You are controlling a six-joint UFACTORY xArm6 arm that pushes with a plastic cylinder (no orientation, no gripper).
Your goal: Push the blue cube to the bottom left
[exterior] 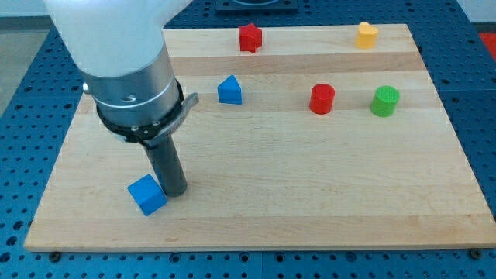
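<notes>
Two blue blocks, two red, one green, one yellow.

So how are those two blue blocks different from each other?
The blue cube sits near the board's bottom left, right against my tip; the blue peaked block stands alone, higher up the view. The cube is flat-topped and turned cornerwise; the peaked block rises to a point. Both share one blue.

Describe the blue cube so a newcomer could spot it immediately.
Start at the wooden board's bottom-left region, below the big arm. The blue cube sits there with my tip against its right side. The other blue block, a wedge-like shape, lies far above, near the top.
</notes>
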